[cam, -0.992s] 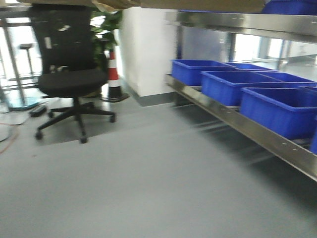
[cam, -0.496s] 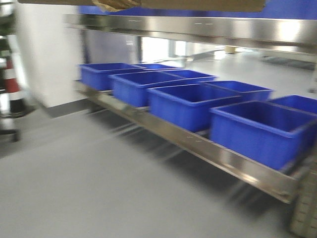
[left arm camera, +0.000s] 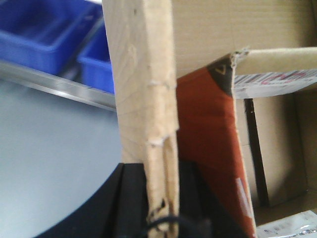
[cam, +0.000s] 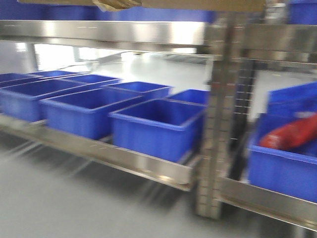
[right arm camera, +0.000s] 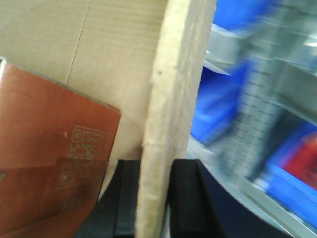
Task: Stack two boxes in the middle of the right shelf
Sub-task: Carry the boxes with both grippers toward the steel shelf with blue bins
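A plain brown cardboard box is held up between both grippers; in the front view only its underside point(cam: 198, 4) shows along the top edge. My left gripper point(left arm camera: 157, 171) is shut on the box's upright cardboard wall point(left arm camera: 143, 79). Likewise, my right gripper point(right arm camera: 154, 166) is shut on the other wall point(right arm camera: 176, 94). Inside lies a red-brown printed piece point(left arm camera: 208, 148) point(right arm camera: 54, 148) with a code pattern. The stainless-steel rack shelf shows its shiny front edge point(cam: 124, 32) just below the box. A second box cannot be told apart.
Several blue plastic bins point(cam: 153, 124) stand on the rack's lower shelf point(cam: 143, 168). A steel rack post point(cam: 218, 124) divides it from another bay, where a blue bin point(cam: 282, 168) holds something red point(cam: 292, 133). Grey floor point(cam: 74, 208) lies in front.
The front view has swung right along the rack: the office chair and striped cone have left view, and the rack post and the bay with the red item have come in.
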